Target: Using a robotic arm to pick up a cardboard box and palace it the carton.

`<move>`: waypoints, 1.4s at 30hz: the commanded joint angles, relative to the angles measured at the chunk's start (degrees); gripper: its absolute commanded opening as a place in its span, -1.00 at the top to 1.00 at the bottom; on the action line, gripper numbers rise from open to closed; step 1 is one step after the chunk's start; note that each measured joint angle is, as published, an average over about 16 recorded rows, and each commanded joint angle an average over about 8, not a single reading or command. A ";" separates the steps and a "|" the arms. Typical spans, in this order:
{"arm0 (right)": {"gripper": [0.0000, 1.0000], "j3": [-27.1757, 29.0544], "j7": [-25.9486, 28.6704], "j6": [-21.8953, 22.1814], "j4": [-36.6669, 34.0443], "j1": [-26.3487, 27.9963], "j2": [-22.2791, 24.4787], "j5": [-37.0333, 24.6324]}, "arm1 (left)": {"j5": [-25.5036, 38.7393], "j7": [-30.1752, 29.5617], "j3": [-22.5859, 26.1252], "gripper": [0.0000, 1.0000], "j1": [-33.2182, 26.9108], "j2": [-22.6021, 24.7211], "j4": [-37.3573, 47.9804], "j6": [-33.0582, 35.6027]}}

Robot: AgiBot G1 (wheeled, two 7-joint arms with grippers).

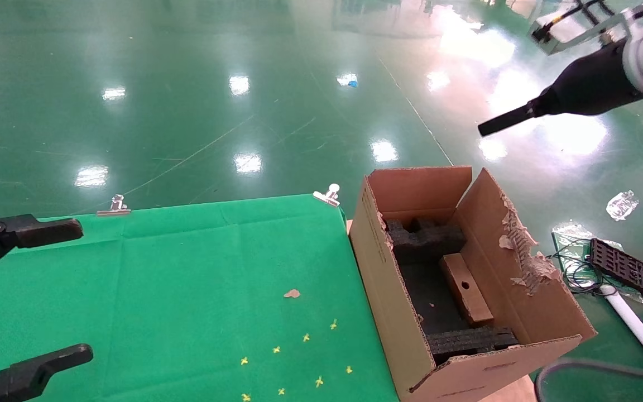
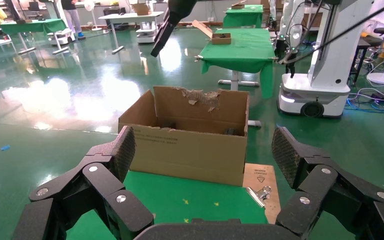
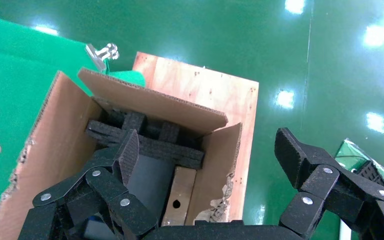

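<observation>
Green table [image 1: 187,268]: carton [image 1: 399,312] off right edge, cardboard box [image 1: 466,289] inside. Right gripper [image 3: 207,170] raised above, fingers apart, empty. Left gripper [image 1: 25,290] spread, left edge.

The cardboard box [image 1: 465,289], small, slim and brown with a round hole in its upper face, lies inside the carton [image 1: 394,312], leaning against the wall with the torn flap and resting on black foam padding. The carton, large and corrugated, stands open just beside the green table's edge. The robotic arm [image 1: 589,84], white with a black wrist, hangs high above and beyond the carton, its jaws spread wide and empty.
</observation>
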 commanded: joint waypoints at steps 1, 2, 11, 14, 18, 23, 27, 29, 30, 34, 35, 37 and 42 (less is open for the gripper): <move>-1.00 -0.55 0.79 0.28 0.55 0.13 0.14 -0.53 | 0.00 0.00 0.00 -1.00 0.00 0.00 0.00 0.00; -1.00 -0.32 0.82 0.36 0.92 -0.08 0.22 -0.48 | -0.01 0.00 0.00 -1.00 0.00 0.00 0.00 -0.01; -1.00 8.60 -2.57 -1.16 8.06 -8.10 1.67 3.07 | -0.02 0.03 0.03 -1.00 -0.02 0.00 0.05 0.01; -1.00 12.73 -4.20 -2.01 11.18 -11.73 2.30 4.77 | -0.02 0.03 0.04 -1.00 -0.02 -0.01 0.05 0.01; -1.00 18.15 -6.34 -3.13 15.28 -16.50 3.13 6.99 | -0.03 0.04 0.06 -1.00 -0.03 -0.01 0.06 0.01; -1.00 25.01 -9.06 -4.54 20.47 -22.54 4.17 9.80 | -0.04 0.05 0.07 -1.00 -0.03 -0.01 0.06 0.00; -1.00 30.42 -11.20 -5.65 24.56 -27.31 5.00 12.03 | -0.05 0.05 0.09 -1.00 -0.04 -0.02 0.06 0.00; -1.00 33.10 -12.26 -6.20 26.58 -29.67 5.40 13.13 | -0.05 0.06 0.09 -1.00 -0.04 -0.02 0.06 0.00; -1.00 34.45 -12.80 -6.48 27.60 -30.85 5.61 13.68 | -0.06 0.06 0.09 -1.00 -0.04 -0.02 0.06 -0.01; -1.00 39.81 -14.92 -7.58 31.65 -35.57 6.42 15.88 | -0.06 0.07 0.11 -1.00 -0.04 -0.03 0.06 -0.01; -1.00 41.17 -15.46 -7.86 32.68 -36.77 6.63 16.44 | -0.07 0.07 0.11 -1.00 -0.04 -0.03 0.06 -0.01; -1.00 43.85 -16.52 -8.41 34.71 -39.13 7.04 17.54 | -0.07 0.07 0.12 -1.00 -0.04 -0.03 0.06 -0.01; -1.00 50.48 -19.15 -9.78 39.72 -44.97 8.05 20.26 | -0.08 0.08 0.13 -1.00 -0.05 -0.04 0.06 -0.02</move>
